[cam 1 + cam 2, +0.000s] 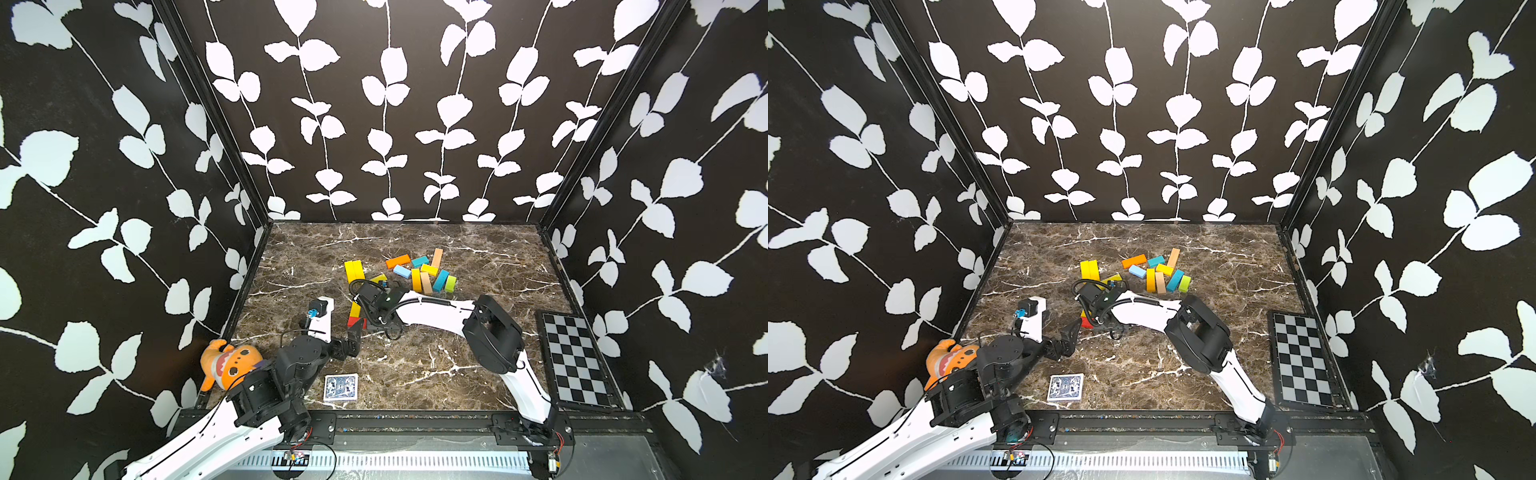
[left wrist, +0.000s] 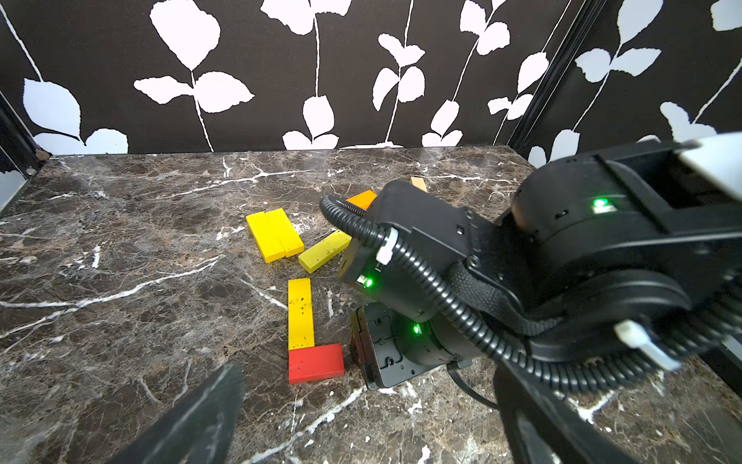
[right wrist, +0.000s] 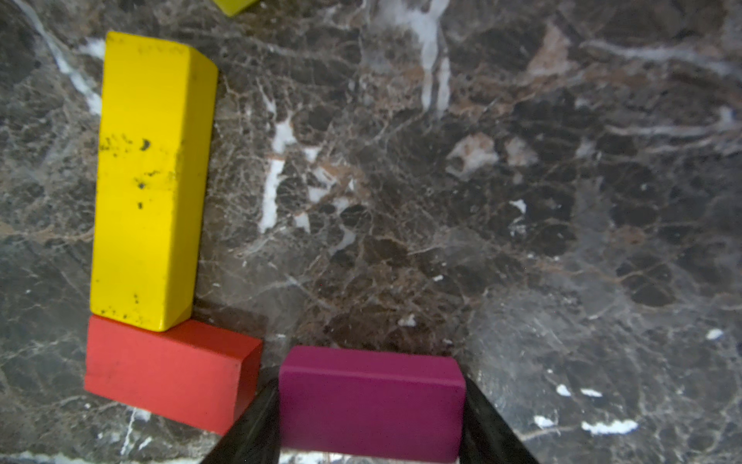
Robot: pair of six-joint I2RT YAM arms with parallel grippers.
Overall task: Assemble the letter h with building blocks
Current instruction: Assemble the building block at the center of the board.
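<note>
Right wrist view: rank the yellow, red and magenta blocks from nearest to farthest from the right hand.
1. magenta block, between the right hand's fingers.
2. red block, beside it.
3. yellow block, beyond the red, its end against it.

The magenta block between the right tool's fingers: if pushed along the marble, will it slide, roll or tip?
The magenta block looks rigid, with flat faces and sharp edges, so it should slide, not roll. Lying flat, it probably will not tip.

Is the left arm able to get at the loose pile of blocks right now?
Probably not: the right arm lies across between the open left gripper and the pile, while the right gripper holds a purple block.
</note>
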